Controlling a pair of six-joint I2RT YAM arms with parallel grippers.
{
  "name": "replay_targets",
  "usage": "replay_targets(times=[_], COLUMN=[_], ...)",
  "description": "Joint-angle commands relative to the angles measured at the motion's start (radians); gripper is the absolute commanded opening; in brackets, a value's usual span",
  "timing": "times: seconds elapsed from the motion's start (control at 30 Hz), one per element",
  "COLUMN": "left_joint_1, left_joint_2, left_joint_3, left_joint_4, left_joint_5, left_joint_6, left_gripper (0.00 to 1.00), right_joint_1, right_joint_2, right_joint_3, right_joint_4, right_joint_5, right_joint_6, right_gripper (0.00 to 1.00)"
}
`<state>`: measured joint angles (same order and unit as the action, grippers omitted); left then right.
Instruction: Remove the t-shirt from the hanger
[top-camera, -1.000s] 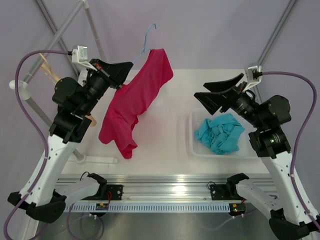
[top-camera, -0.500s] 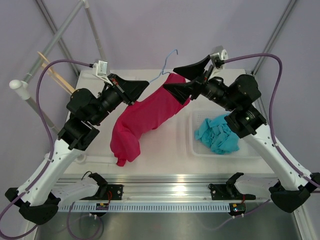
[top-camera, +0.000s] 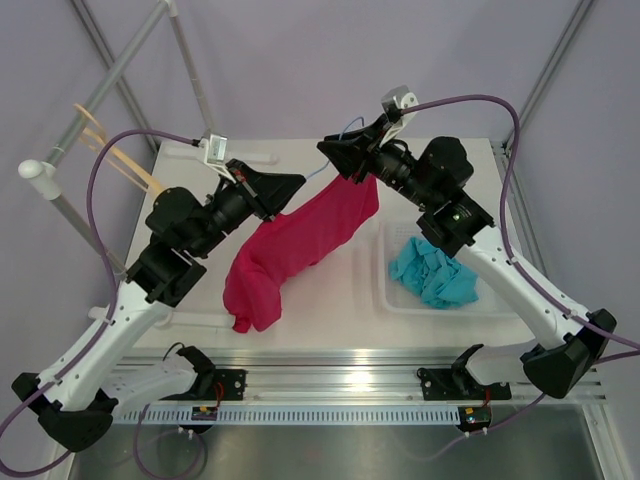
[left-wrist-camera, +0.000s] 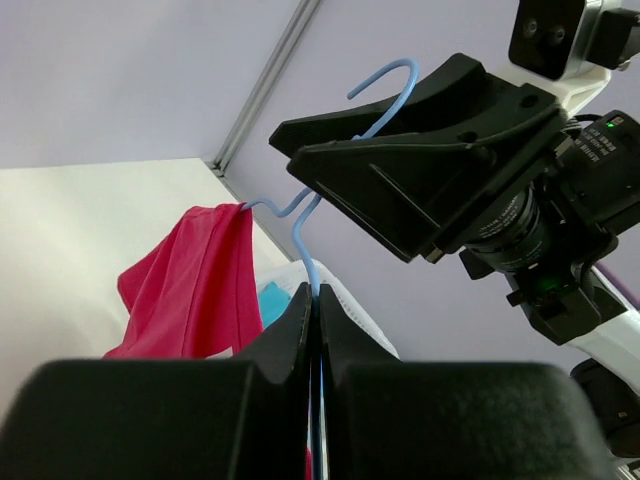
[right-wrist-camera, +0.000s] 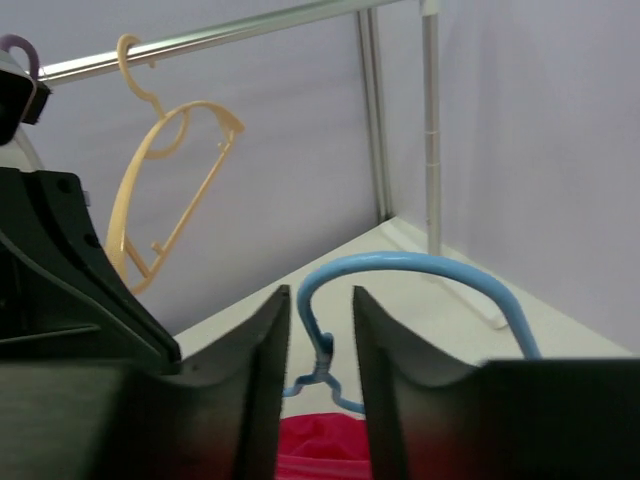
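text: right-wrist label unreadable | left end effector — pressed together on blue hanger wire | right end effector — slightly spread, straddling hanger hook | red t-shirt on hanger, draping toward 7 o'clock over bench

White table, with a metal rail along its 6 o'clock edge. A clear tray sits at 3 o'clock with crumpled teal cloth inside it. A white bar lies flat at 8 o'clock, near the edge. The low end of the red t-shirt, around 8 o'clock, probably touches the tabletop, but contact is unclear from above.
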<state>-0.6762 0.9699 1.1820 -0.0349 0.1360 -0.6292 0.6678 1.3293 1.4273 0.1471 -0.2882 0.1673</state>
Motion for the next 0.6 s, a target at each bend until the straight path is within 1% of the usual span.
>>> replay_targets(times=[0.0, 0.03, 0.13, 0.17, 0.2, 0.23, 0.27, 0.3, 0.33, 0.37, 0.4, 0.43, 0.5, 0.53, 0.57], left_joint_1=[-0.010, -0.011, -0.010, -0.010, -0.010, -0.010, -0.010, -0.011, -0.011, -0.011, -0.011, -0.011, -0.010, -0.010, -0.011], left_joint_2=[-0.046, -0.045, -0.039, -0.036, -0.030, -0.027, -0.027, -0.025, -0.026, -0.027, -0.030, -0.037, -0.048, -0.066, -0.080], left_joint_3=[-0.001, -0.001, 0.004, 0.013, 0.042, 0.060, 0.080, 0.105, 0.149, 0.169, 0.189, 0.224, 0.257, 0.277, 0.278], left_joint_4=[0.122, 0.122, 0.112, 0.089, 0.070, 0.049, -0.012, -0.045, -0.075, -0.117, -0.135, -0.163, -0.189, -0.209, -0.215], left_joint_5=[0.048, 0.062, 0.148, 0.169, 0.213, 0.227, 0.232, 0.237, 0.240, 0.249, 0.264, 0.278, 0.310, 0.309, 0.292], left_joint_6=[-0.012, -0.009, 0.020, 0.034, 0.078, 0.098, 0.120, 0.137, 0.172, 0.186, 0.206, 0.212, 0.239, 0.250, 0.262], left_gripper=[0.00, 0.00, 0.00, 0.10, 0.26, 0.47, 0.68, 0.93, 0.99, 0.99, 0.99, 0.99, 0.99, 0.99, 0.99], right_joint_1=[0.013, 0.013, 0.013, 0.013, 0.013, 0.013, 0.013, 0.013, 0.013, 0.012, 0.012, 0.012, 0.012, 0.012, 0.012], right_joint_2=[-0.031, -0.035, -0.074, -0.084, -0.091, -0.107, -0.114, -0.122, -0.131, -0.134, -0.133, -0.128, -0.119, -0.114, -0.111], right_joint_3=[0.004, 0.007, -0.001, 0.007, 0.019, 0.051, 0.071, 0.091, 0.114, 0.164, 0.194, 0.266, 0.338, 0.407, 0.441], right_joint_4=[0.074, 0.059, 0.036, 0.020, -0.025, -0.053, -0.084, -0.111, -0.182, -0.214, -0.292, -0.329, -0.398, -0.455, -0.483], right_joint_5=[0.060, 0.064, 0.099, 0.106, 0.112, 0.115, 0.118, 0.122, 0.133, 0.155, 0.185, 0.196, 0.210, 0.211, 0.212], right_joint_6=[-0.018, -0.017, -0.017, -0.020, -0.029, -0.035, -0.041, -0.061, -0.077, -0.086, -0.103, -0.113, -0.120, -0.118, -0.112], right_gripper=[0.29, 0.00, 0.00, 0.00, 0.00, 0.00, 0.00, 0.00, 0.00, 0.00, 0.00, 0.00, 0.00, 0.00, 0.00])
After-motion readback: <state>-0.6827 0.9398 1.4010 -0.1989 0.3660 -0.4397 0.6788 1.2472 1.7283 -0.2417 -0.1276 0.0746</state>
